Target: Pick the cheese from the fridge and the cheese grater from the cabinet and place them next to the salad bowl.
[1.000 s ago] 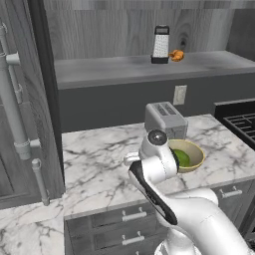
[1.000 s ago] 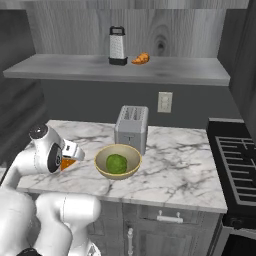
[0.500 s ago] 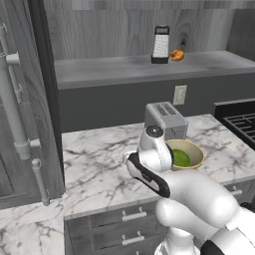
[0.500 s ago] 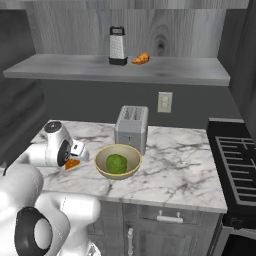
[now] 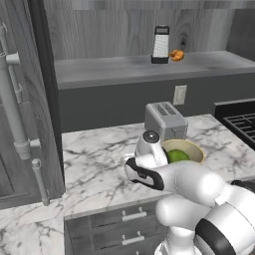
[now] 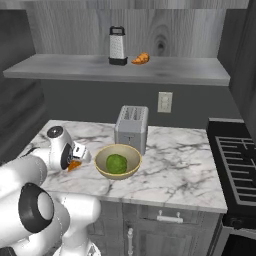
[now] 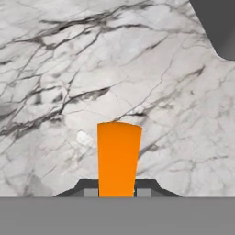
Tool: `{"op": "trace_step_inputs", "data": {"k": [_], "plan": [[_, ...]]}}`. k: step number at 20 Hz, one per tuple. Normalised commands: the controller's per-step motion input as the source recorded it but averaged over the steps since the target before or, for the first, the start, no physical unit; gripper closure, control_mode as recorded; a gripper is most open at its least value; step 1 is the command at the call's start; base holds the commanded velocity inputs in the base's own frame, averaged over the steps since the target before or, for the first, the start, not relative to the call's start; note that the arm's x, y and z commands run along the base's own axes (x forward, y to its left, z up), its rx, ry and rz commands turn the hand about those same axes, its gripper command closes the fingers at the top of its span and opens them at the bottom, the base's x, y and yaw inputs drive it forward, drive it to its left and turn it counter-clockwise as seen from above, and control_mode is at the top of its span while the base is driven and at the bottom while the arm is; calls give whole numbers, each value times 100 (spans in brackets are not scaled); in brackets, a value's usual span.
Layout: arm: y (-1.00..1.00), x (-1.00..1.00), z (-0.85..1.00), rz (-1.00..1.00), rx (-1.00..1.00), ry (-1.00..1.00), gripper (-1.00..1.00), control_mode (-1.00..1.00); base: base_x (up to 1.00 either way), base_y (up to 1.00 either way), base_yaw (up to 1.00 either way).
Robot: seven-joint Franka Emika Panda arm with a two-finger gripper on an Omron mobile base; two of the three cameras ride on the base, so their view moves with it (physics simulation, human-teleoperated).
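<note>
Lowering toward the counter (image 6: 170, 160), the end effector (image 6: 75, 162) is gripping the cheese (image 6: 74, 164) tightly just left of the bowl (image 6: 118, 161). Up on the shelf (image 6: 165, 67), the grater (image 6: 117, 46) is standing upright.

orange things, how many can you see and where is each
2. The cheese, a bright orange wedge, is clamped in the gripper over the marble counter, left of the salad bowl. The orange-brown croissant lies on the shelf beside the cheese grater.
</note>
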Motion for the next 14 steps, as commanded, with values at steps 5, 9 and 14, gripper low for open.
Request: {"op": "trace_step_inputs", "data": {"k": [5,9,14], "plan": [[-13,7,-26,-3,0,-7,100,-100,0,0,0],[-22,7,-28,-5,0,0,100,-100,0,0,0],[-18,9,-29,-5,0,0,100,-100,0,0,0]]}}
